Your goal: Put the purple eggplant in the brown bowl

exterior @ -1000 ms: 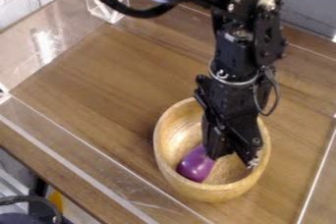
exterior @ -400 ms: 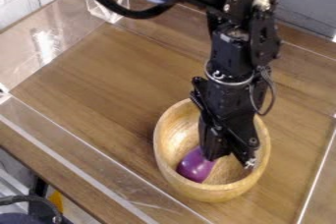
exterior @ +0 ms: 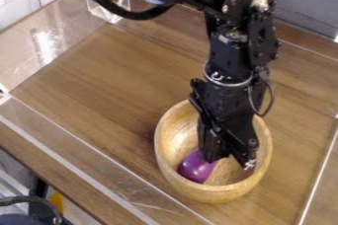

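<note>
In the camera view, the fingers point(exterior: 219, 153) reach down inside the brown bowl point(exterior: 169, 167), and they are spread apart. The purple eggplant point(exterior: 197, 167) lies in the bowl's hollow, right by the fingertips; whether they pinch its end or merely press against it, I cannot tell, since the dark gripper hides that side. The bowl surrounds the fingers and sits on the worktop point(exterior: 122, 69), below the arm point(exterior: 238, 61). A clear plastic bin point(exterior: 40, 17) stands well apart from the fingers, over at the far left of the picture.

The eggplant already lies within the rim, so what remains, I judge, is to let go if it is gripped and lift out cleanly. If the fingers spread wider this deep in the bowl, one of them could push on the wall and slide or tip the bowl. If they rise while the eggplant's end is caught between them, its glossy skin might slip late and drop it on the rim or outside. A sideways exit could hook the thick rim and drag the bowl along. A straight rise, once the eggplant is free, looks the safest.
</note>
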You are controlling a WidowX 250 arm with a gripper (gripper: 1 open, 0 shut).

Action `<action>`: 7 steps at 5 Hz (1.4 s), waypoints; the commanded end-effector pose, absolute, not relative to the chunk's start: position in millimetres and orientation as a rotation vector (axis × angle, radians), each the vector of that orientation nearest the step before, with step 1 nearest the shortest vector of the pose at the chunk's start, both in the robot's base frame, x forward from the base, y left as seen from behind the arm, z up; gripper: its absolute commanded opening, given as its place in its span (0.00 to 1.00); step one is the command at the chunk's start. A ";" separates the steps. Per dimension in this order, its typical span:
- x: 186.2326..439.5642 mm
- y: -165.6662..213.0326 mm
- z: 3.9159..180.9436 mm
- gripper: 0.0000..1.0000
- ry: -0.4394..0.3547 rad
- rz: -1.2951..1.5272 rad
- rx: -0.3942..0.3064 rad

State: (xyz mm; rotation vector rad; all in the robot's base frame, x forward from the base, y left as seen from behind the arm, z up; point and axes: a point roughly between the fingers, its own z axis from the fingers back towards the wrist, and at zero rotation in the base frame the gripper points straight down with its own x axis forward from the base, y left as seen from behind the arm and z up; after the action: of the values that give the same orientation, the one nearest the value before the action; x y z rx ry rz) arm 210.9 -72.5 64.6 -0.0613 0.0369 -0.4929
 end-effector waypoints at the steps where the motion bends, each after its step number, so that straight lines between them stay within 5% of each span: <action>1: 213.3 -71.0 68.4 0.00 0.024 -0.481 -0.067; 7: 209.3 -66.4 70.6 0.00 0.051 -0.450 -0.078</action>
State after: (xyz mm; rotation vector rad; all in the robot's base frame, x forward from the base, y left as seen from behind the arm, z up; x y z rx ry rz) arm 203.9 -67.1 63.7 -0.0777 0.0840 -0.4561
